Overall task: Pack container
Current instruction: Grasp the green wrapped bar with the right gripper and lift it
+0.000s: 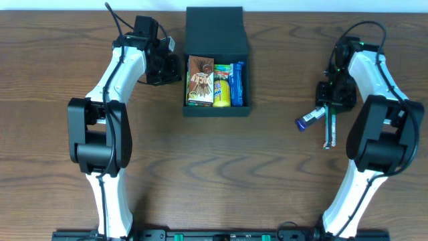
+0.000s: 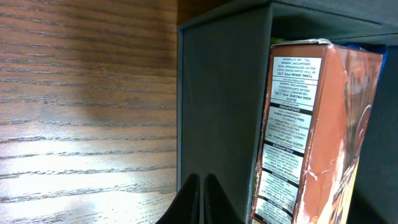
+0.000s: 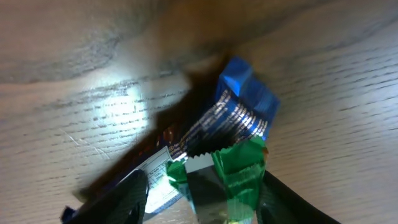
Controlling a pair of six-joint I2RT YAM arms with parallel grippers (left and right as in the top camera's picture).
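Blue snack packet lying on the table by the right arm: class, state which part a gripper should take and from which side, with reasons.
Probably best: take the blue packet across its narrow width near its free end, lower-left in the overhead view, coming down from above. It lies flat and slanted on the table, long and thin; its other end overlaps the green packet.

At your 12 o'clock the container (image 1: 214, 30) is matte dark teal-black. Inside it you see a brown snack box (image 1: 200, 80) printed with darker sticks, a green-and-yellow packet (image 1: 222, 86) and a blue packet (image 1: 238, 84). At 3 o'clock, a blue-and-silver wrapper (image 1: 307, 120) and a green wrapper (image 3: 239, 171) show against the brown wood-grain table (image 1: 267, 167).
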